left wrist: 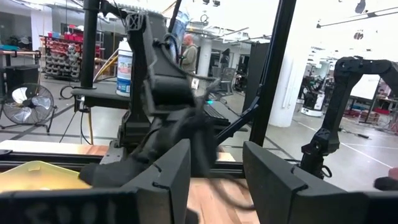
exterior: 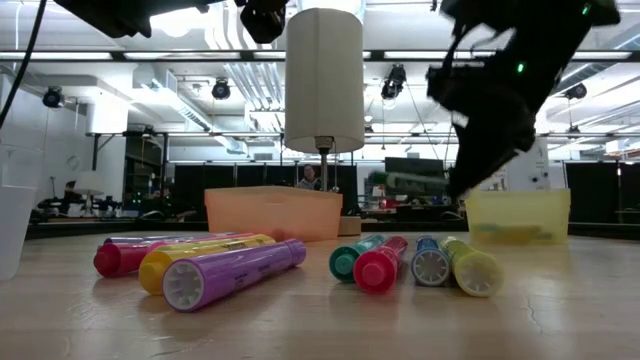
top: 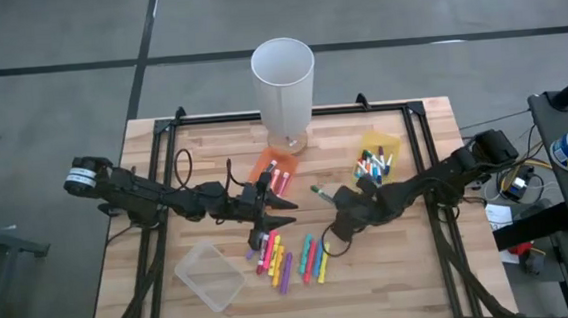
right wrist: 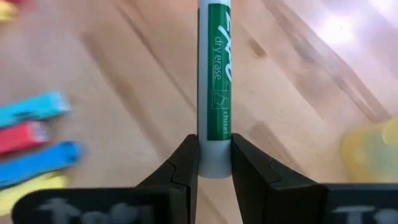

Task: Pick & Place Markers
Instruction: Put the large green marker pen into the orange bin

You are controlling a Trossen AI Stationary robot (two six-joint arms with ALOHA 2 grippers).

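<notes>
My right gripper (top: 329, 198) is shut on a green dry-erase marker (top: 319, 190), held above the table's middle. Several loose markers (top: 289, 261), pink, yellow, purple, blue and green, lie flat on the wood nearer the near edge; in the low view they show as a row (exterior: 300, 265). My left gripper (top: 280, 214) hovers open just left of the right one, over the far end of that row, and touches nothing. Its fingers (left wrist: 168, 180) point toward the right arm. My right gripper (right wrist: 214, 148) pinches the green marker by its white end (right wrist: 214, 158) between its two fingers. The marker's green barrel (right wrist: 214, 68) sticks out forward past the fingertips, in line with the fingers. It is lifted clear of the wood, and the fingers come from the table's right.
An orange bin (top: 273, 170) with pink markers and a yellow bin (top: 376, 155) with mixed markers sit toward the far edge. A tall white cylinder (top: 283, 79) stands behind them. A clear bin (top: 210, 275) lies near the left front. A black frame (top: 414, 120) borders the table.
</notes>
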